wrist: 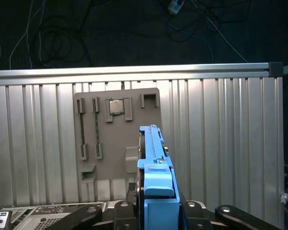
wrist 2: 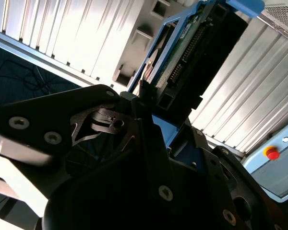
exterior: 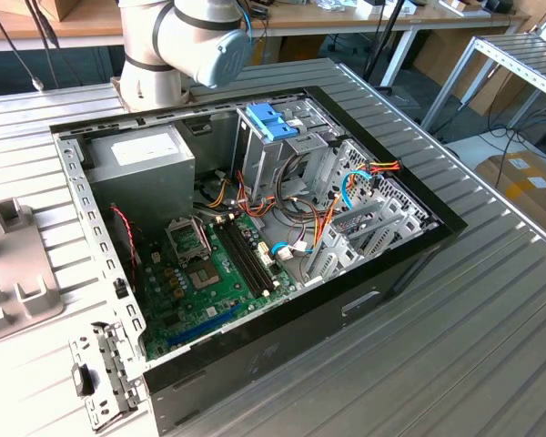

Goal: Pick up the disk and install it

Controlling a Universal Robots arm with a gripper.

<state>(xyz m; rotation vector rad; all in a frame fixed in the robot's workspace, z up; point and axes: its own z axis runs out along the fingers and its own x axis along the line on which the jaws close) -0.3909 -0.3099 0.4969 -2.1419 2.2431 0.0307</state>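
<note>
A ribbed metal table carries a grey moulded tray at the exterior view's left and an open computer case toward the middle. In the first wrist view the gripper has its fingers clamped on the disk, held edge-on with the tray behind it.

Even bright light (table glares), shadows soft.

Counted: 1 disk, 1 robot arm, 1 open PC case, 1 mobo, 1 grey PSU box, 1 grey parts tray, 1 red btn.
</note>
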